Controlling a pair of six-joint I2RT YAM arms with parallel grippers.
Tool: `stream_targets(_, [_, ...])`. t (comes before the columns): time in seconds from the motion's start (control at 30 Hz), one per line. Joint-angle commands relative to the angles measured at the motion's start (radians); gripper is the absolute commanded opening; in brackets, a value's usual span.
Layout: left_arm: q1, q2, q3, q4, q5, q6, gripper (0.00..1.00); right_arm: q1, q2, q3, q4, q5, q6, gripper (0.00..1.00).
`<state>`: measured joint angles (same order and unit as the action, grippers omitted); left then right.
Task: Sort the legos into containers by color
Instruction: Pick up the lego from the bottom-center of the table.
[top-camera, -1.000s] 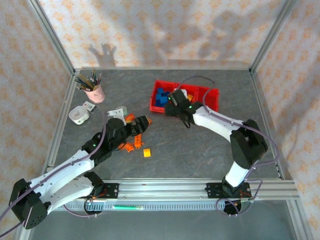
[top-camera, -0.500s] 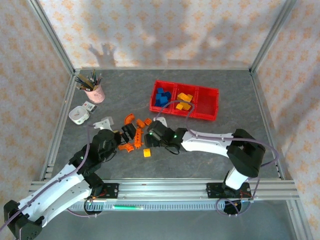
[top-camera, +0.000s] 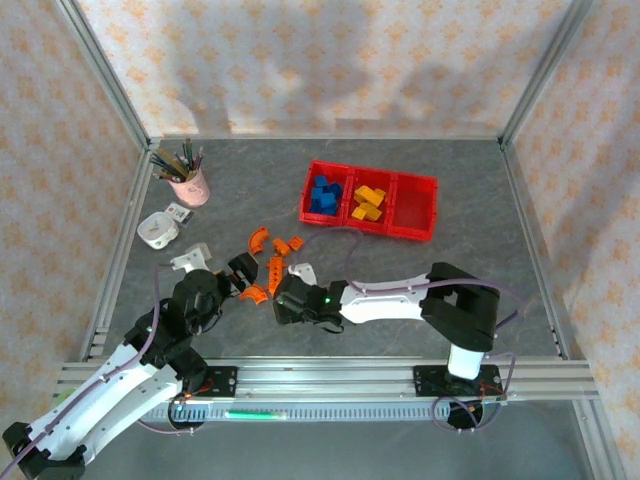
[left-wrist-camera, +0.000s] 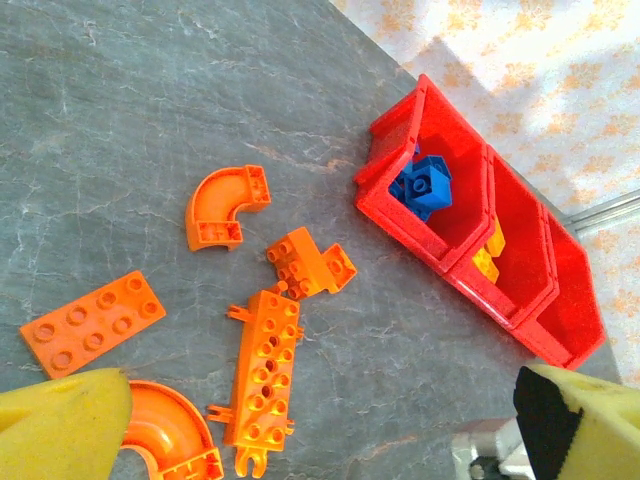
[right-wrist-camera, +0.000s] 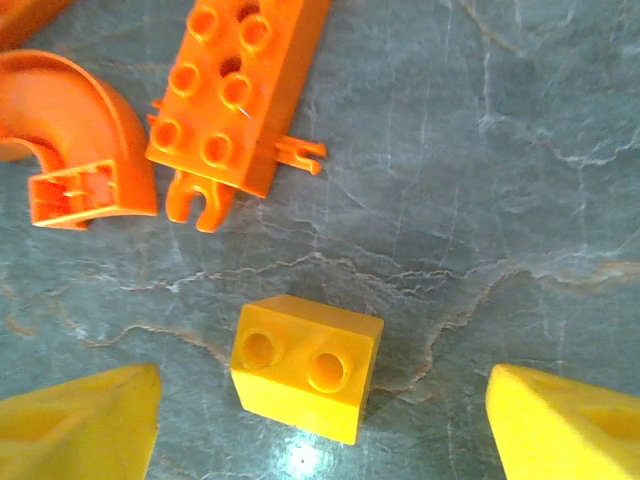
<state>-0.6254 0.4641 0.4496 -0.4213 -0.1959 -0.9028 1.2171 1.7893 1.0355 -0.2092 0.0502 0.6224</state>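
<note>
Nearest the bases, the right gripper (right-wrist-camera: 320, 425) hangs with fingers spread wide over 1 yellow block (right-wrist-camera: 307, 368) lying on the table (right-wrist-camera: 520, 150). Just left, the left gripper (left-wrist-camera: 320, 425), fingers also parted, hovers above scattered orange legos (left-wrist-camera: 262, 380). Farther back, the containers (top-camera: 415, 205) hold blue blocks (top-camera: 322, 194) in the left bin and yellow blocks (top-camera: 368, 203) in the middle bin.

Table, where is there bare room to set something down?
Bare: the wide patch between the bins and the right arm, and the stretch between the pencil cup and the bins. Crowded: the orange legos at near left.
</note>
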Motion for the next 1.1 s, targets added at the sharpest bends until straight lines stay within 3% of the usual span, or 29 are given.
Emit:
stream_targets(0.0, [0.01, -0.009, -0.012, -0.037, -0.023, -0.015, 0.99, 0.009, 0.033, 0.046, -0.005, 0.061, 0.022, 0.8])
stream_targets(0.37, [0.01, -0.011, -0.014, -0.04, -0.027, -0.01, 0.99, 0.01, 0.112, 0.09, -0.003, 0.107, 0.019, 0.66])
stream_targets(0.53, [0.012, -0.013, -0.015, -0.036, -0.025, -0.008, 0.99, 0.009, 0.123, 0.089, -0.003, 0.116, 0.017, 0.54])
stream_targets(0.8, [0.012, 0.001, -0.014, -0.013, -0.005, -0.001, 0.99, 0.009, 0.055, 0.045, 0.042, 0.094, 0.028, 0.38])
stream_targets(1.07, [0.012, 0.042, -0.001, 0.044, 0.028, 0.017, 0.99, -0.008, -0.06, -0.008, 0.033, 0.12, 0.046, 0.31])
